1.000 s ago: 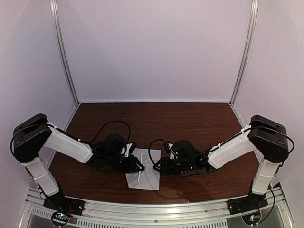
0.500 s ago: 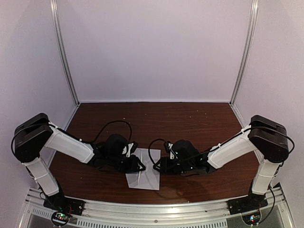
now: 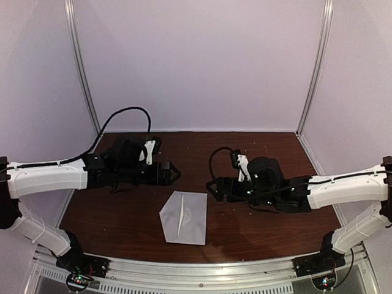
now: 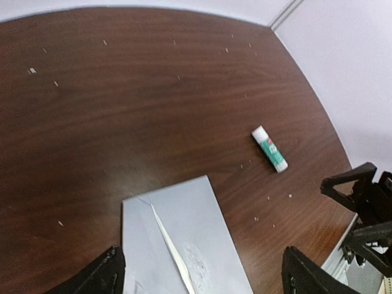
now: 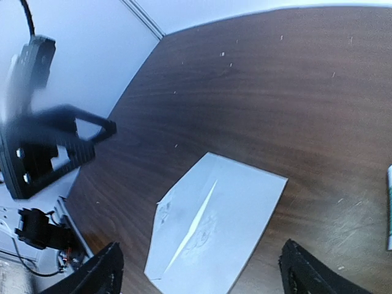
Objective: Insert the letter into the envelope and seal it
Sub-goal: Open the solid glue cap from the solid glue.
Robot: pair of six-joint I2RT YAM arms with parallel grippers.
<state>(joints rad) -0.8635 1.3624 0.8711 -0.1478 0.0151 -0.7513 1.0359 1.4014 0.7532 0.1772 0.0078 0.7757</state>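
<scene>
The pale grey envelope (image 3: 184, 217) lies flat near the table's front, flap open to the left, with one flap edge standing slightly proud along a diagonal seam. Both wrist views show it: envelope (image 4: 184, 239), envelope (image 5: 220, 220). The letter is hidden from view. My left gripper (image 3: 173, 173) hovers open behind and to the left of the envelope, with nothing between its fingers. My right gripper (image 3: 212, 188) hovers open just to the envelope's right, also empty. Neither touches the paper.
A white and green glue stick (image 4: 269, 149) lies on the brown wooden table (image 3: 245, 150) to the right of the envelope, under my right arm, and shows at the edge of the right wrist view (image 5: 389, 208). Pale walls enclose the table on three sides.
Both grippers were down at the envelope's left and right edges, partly closed. They have lifted off, drawn back and apart, and opened wide. The envelope stays flat on the table.
</scene>
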